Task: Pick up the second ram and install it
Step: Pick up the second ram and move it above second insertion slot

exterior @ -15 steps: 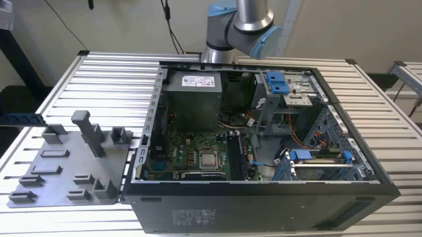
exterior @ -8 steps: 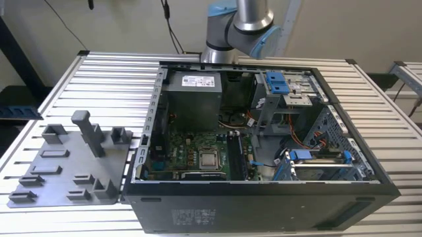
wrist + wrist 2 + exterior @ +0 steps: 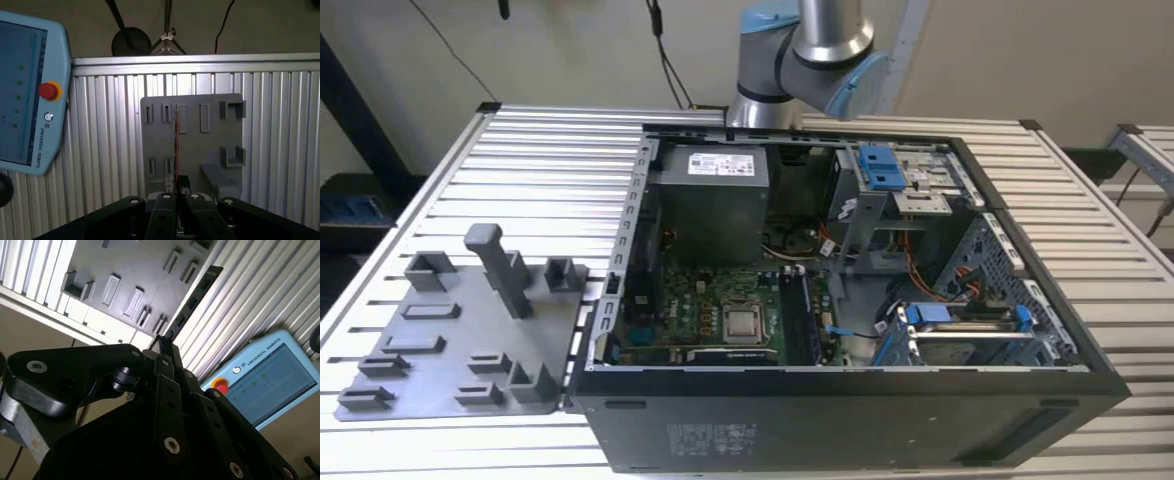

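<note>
Both wrist views: jaws tight on the second ram [image 3: 190,302]; exterior view: open case [image 3: 854,415].

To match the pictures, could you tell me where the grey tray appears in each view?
Exterior view: grey tray, exterior view's left of the case.
Second wrist view: grey tray alongside the second ram.
First wrist view: grey tray behind the second ram.
Shared landmark: the slatted table.

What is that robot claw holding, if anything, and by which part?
A thin memory stick. The gripper pinches it at one end, and the rest of its length juts out free beyond the fingertips.
</note>
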`<state>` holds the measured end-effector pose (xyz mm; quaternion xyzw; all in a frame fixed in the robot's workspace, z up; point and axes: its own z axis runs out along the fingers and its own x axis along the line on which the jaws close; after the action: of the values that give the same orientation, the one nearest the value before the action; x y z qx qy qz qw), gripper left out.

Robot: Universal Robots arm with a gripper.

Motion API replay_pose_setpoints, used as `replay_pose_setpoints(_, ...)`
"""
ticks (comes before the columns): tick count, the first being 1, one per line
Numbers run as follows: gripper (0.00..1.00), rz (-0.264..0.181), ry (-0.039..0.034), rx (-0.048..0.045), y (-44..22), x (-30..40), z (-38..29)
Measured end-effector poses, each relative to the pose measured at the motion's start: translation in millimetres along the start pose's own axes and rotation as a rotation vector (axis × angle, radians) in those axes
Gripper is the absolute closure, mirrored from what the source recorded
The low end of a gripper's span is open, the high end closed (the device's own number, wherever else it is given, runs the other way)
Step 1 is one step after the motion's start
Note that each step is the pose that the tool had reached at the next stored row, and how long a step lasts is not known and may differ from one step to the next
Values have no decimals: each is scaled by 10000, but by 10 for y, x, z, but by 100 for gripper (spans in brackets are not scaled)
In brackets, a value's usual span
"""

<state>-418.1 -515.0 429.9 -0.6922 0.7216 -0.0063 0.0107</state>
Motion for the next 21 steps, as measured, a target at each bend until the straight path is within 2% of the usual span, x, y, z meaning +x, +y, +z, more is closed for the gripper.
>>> replay_pose_setpoints(8,87,1,0,0,-2,-1,-77)
replay_pose_setpoints(15,87,1,1,-2,-8,-1,-80)
replay_pose_setpoints(21,87,1,0,-2,-109,-5,-76)
